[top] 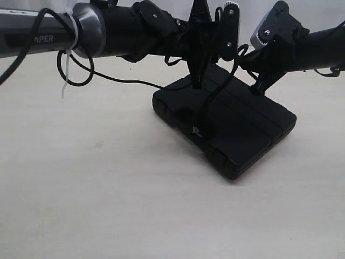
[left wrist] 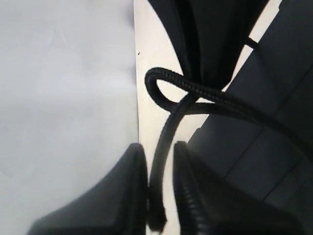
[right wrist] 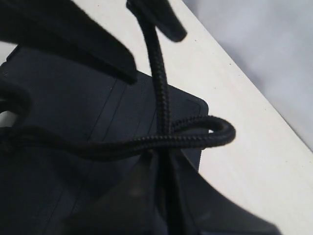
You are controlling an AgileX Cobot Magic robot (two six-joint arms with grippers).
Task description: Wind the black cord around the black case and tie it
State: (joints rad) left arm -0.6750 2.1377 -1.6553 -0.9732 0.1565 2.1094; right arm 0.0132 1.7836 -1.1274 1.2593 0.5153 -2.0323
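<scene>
- Flat on the pale bench, near the middle: the black case, with one corner toward the camera.
- Up over the lid and down the near side: the black cord.
- Left jaws closing on the black cord close to its blunt tip, the tip poking out just past the fingers.
- Right jaws clamped on the cord, facing the left jaws, with a short straight piece of cord between them.
- A small loop of cord crossing that straight piece, right over the edge of the case.
- Both arms crowded low over the back of the case, hiding its far edge in the exterior view.
- A smooth cable hanging in a loop from the left arm, next to a white strap.
- A thin black line from the case toward that loop: cord or arm cable, hard to tell.
- Lots of bare bench in front of the case and on both sides.
- Bench edge close by the jaws in both wrist views, plain grey past it.
- In the exterior view, black on black: hard to tell where each pair of jaws ends.
- Cord under the case hidden.
</scene>
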